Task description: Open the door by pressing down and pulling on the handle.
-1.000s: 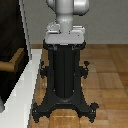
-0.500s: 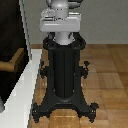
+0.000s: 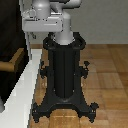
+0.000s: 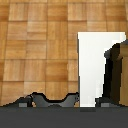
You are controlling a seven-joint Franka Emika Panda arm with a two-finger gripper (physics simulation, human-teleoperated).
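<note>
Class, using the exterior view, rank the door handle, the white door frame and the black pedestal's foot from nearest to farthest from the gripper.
1. Handle: on the exterior view's left, just below the gripper.
2. White frame: also on the left, beneath the gripper; too close to call against the handle.
3. Pedestal's foot: low in the middle, clearly farthest.

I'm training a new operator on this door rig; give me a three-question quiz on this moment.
1. True or false: the claw grips the handle.
2. The floor is: A carpet, B wooden tiles, C bare concrete?
3. What colour is the frame beside the door?

Key: 1 false, the handle stands free in the exterior view. 2 B. 3 white.
</note>
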